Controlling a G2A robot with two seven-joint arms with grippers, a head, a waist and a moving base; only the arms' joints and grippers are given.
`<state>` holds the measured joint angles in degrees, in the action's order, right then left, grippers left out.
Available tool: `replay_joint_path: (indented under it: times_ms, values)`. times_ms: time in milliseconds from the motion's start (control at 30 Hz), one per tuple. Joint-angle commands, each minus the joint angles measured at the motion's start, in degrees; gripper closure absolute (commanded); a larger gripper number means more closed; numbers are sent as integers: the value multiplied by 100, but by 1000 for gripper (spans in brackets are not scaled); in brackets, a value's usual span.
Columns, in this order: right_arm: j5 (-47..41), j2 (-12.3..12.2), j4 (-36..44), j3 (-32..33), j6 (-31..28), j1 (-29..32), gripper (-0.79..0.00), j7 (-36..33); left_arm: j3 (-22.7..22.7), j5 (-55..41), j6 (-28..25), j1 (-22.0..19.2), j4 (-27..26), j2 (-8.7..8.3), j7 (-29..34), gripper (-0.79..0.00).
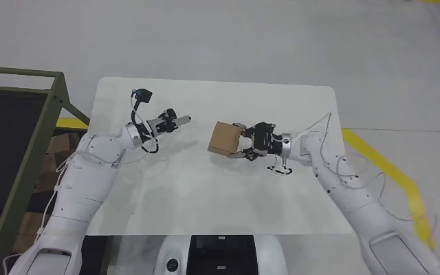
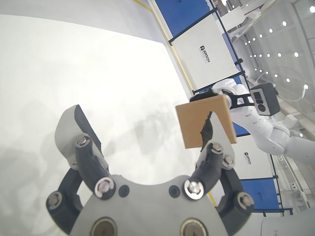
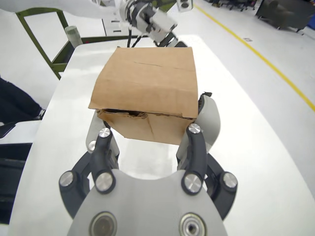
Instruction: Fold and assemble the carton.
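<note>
clasping the carton [image 1: 223,139] is the right gripper [image 1: 241,141] while left gripper [image 2: 144,120] gapes.

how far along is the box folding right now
Mostly done: the carton already has a box shape, its top panel folded flat. In hand: the right gripper clamps one end, where a flap is not fully tucked. To do: closing that end; the left gripper is open, apart from it.
</note>
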<state>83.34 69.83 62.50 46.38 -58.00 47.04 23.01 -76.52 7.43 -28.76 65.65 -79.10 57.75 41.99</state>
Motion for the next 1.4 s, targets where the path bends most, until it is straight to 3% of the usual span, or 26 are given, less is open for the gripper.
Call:
replay_joint_path:
  times_ms: [0, 467, 533, 567, 600, 633, 700, 1000, 1133, 1367]
  values:
    - [-141, 72, -362, -411, 0, -238, 0, 26, 0, 0, 0, 0, 0, 0, 0, -785]
    - [-230, 664, -1941, -1216, 628, -796, 0, 98, 0, 0, 0, 0, 0, 0, 0, -785]
    - [-223, 712, -2035, -1261, 629, -826, -194, 135, 0, 0, 0, 0, 0, 0, 0, -785]
    - [-219, 744, -2098, -1287, 627, -847, -336, 184, 0, 0, 0, 0, 0, 0, 0, -785]
    - [-216, 764, -2140, -1301, 624, -865, -566, 220, 0, 0, 0, 0, 0, 0, 0, -785]
    - [-207, 781, -2178, -1310, 624, -881, -683, 260, 0, 0, 0, 0, 0, 0, 0, -785]
    - [-181, 800, -2231, -1310, 636, -914, -785, 370, 0, 0, 0, 0, 0, 0, 0, -785]
    - [-66, 761, -2314, -1173, 612, -983, -785, 983, 0, 0, 0, 0, 0, 0, 0, -785]
    - [-170, 728, -2376, -1003, 860, -1003, -785, 1145, 0, 0, 0, 0, 0, 0, 0, -785]
    - [-348, 749, -2434, -837, 1219, -1054, -785, 638, 0, 0, 0, 0, 0, 0, 0, -785]
